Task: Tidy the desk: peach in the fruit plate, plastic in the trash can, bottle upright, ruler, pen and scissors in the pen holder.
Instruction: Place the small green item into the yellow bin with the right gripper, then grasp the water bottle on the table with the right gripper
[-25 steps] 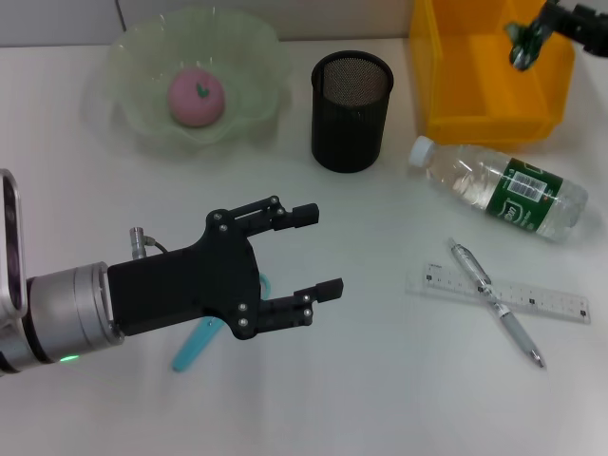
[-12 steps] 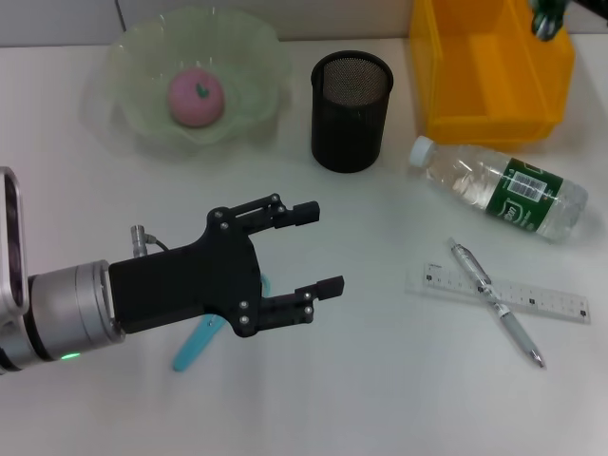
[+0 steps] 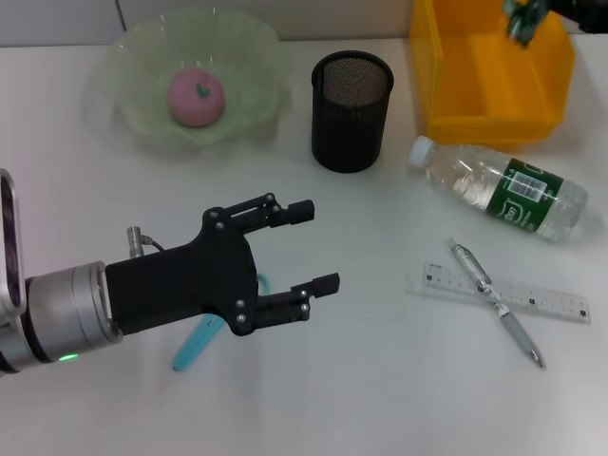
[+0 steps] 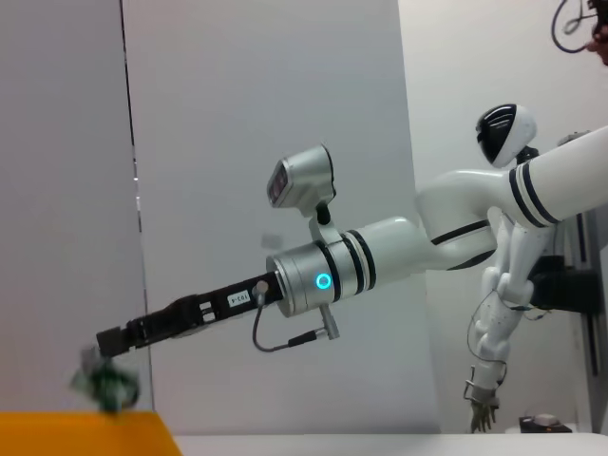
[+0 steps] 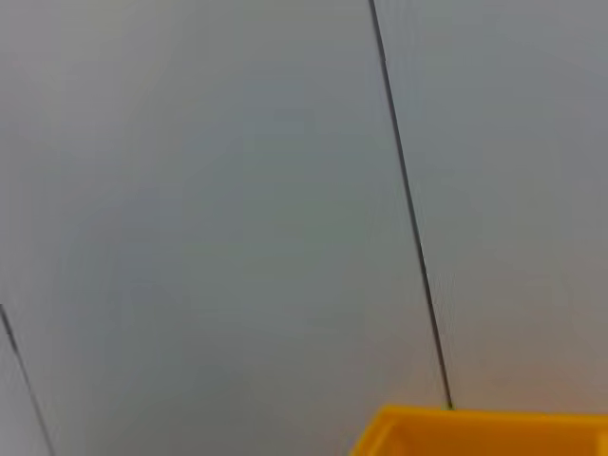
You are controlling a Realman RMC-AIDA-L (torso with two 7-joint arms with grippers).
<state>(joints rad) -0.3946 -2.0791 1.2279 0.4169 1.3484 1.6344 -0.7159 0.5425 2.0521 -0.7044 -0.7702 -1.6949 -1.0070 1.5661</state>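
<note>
Scissors [image 3: 195,344] lie nearest you on the left of the white desk [image 3: 380,380], only their teal-covered blades and a bit of the handle showing from beneath the left arm. You have the left gripper [image 3: 313,245] hovering high above them with its black fingers [image 3: 302,211] spread wide and nothing between them.

To the right in the near part you see the pen [image 3: 494,302] lying slantwise across the clear ruler [image 3: 560,304], the two touching where they cross.

A little farther, on the right, the bottle [image 3: 503,188] lies on its side, white cap toward the left and green label facing up, just in front of the yellow trash can [image 3: 446,85].

In the middle, farther back, the black mesh pen holder [image 3: 351,112] stands upright, left of the bottle's cap and apart from it.

At far left the pale green fruit plate [image 3: 247,57] holds the pink peach [image 3: 196,96] in its hollow.

At far right, over the back rim of the trash can, you see the right gripper [image 3: 528,11] at the edge of the head view with a crumpled greenish piece of plastic [image 3: 522,23] at its tip. The left wrist view shows that arm reaching out level with the plastic [image 4: 106,383] hanging at its end above the yellow rim [image 4: 85,432]; you can't tell how its fingers are set. The right wrist view gives you only grey wall and a corner of the trash can [image 5: 475,432].
</note>
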